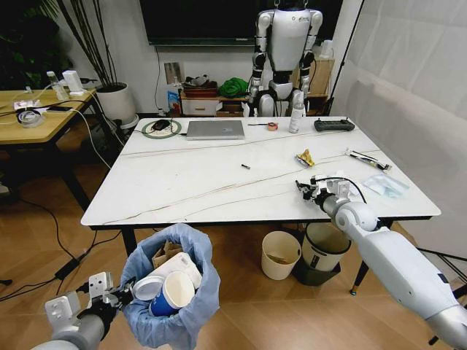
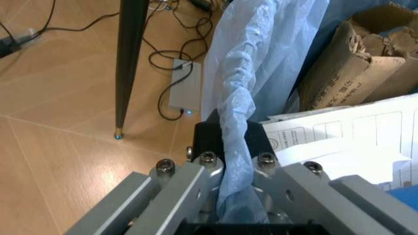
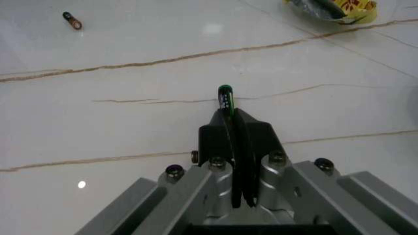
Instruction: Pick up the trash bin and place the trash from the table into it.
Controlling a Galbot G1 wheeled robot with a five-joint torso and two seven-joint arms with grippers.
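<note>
The trash bin (image 1: 174, 292) is held below the table (image 1: 182, 182) edge by the left gripper (image 2: 228, 161), which is pinched on its blue bag.
Cardboard (image 2: 356, 54), white paper and a blue cup (image 1: 171, 294) are contained in it; a small green-tipped battery (image 3: 225, 98) is clamped in the right gripper (image 3: 236, 132) above the table.

Items you cannot fully read:
- Trash bin (image 1: 172, 292): its body is hidden under the blue bag; its base is cut off by the picture's lower edge.
- Small dark item (image 1: 246, 166) mid-table: a battery, its markings too small to read.
- Yellow wrapper (image 3: 333, 7): cut off by the frame edge.
</note>
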